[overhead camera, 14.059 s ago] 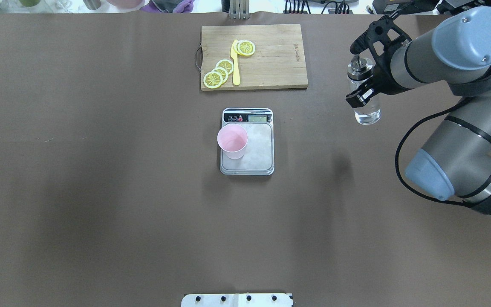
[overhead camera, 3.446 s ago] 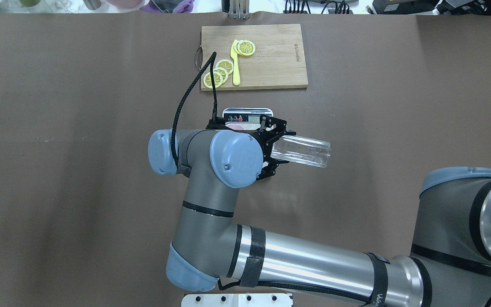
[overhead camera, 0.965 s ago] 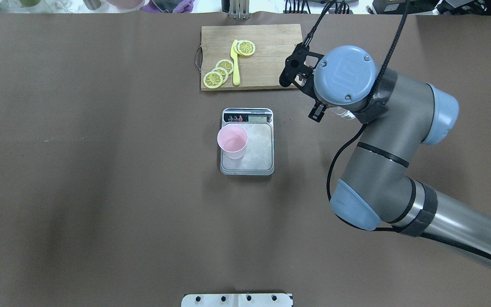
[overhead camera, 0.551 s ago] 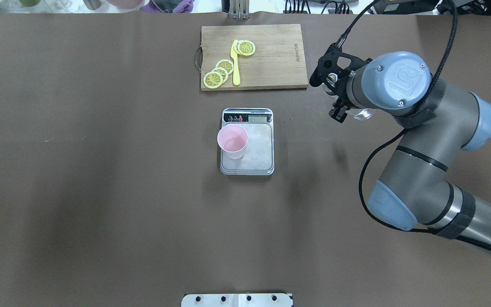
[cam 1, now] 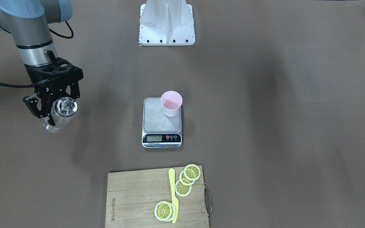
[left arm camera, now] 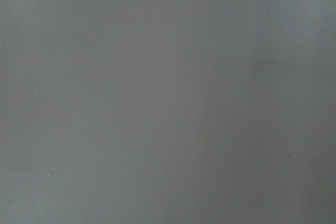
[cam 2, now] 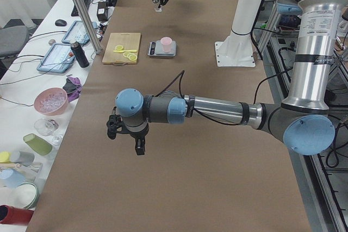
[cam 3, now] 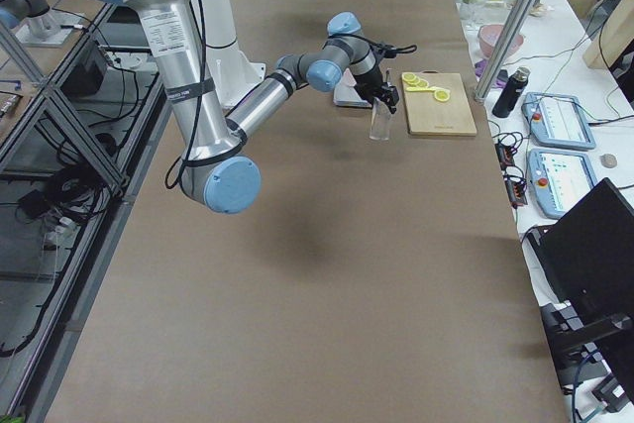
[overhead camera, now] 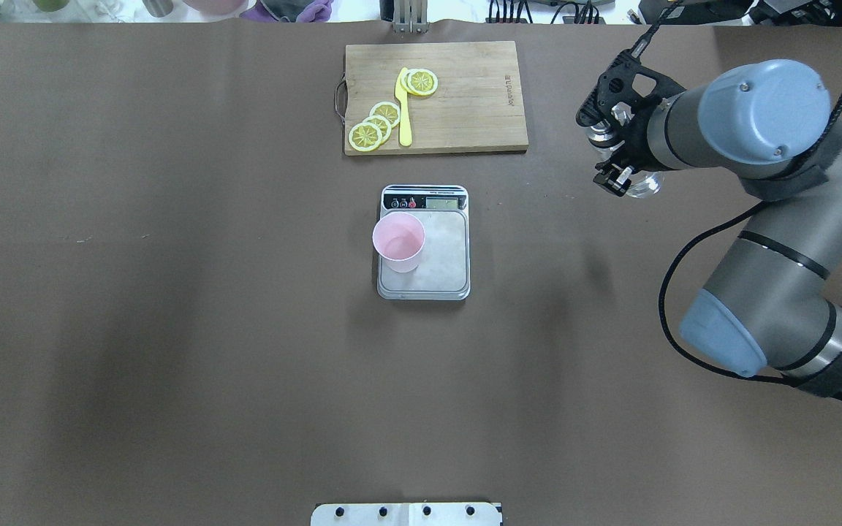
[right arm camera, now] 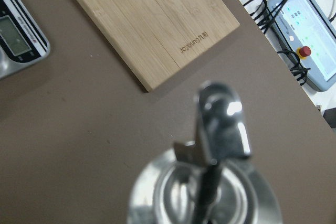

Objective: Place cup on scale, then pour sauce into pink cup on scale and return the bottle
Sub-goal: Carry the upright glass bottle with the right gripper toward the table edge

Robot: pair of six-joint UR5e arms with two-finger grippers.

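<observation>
The pale-pink cup (overhead camera: 398, 242) (cam 1: 171, 103) stands upright on the left part of the scale's steel platform (overhead camera: 441, 259) (cam 1: 157, 120). Well to the right of the scale, my right gripper (overhead camera: 606, 148) (cam 1: 57, 106) is shut on the clear glass bottle (overhead camera: 642, 187) (cam 1: 55, 125), which is still tilted with its metal pourer cap (right arm camera: 218, 124) on top. The bottle's base is clear of the table. The sauce is too clear to make out. My left gripper (cam 2: 128, 134) hangs over bare table far from the scale, seen only in the exterior left view; it is open.
A wooden cutting board (overhead camera: 465, 95) (cam 1: 131, 196) with lemon slices (overhead camera: 376, 124) and a yellow knife (overhead camera: 403, 109) lies beyond the scale. The robot's base plate (cam 1: 166, 22) sits at the near edge. Bowls, cups and tablets (cam 2: 81, 31) line a side bench.
My right arm has carried the bottle to the right, away from the cutting board's corner. A few seconds ago it held the bottle tipped over the cup. The cup and scale have stayed put.
</observation>
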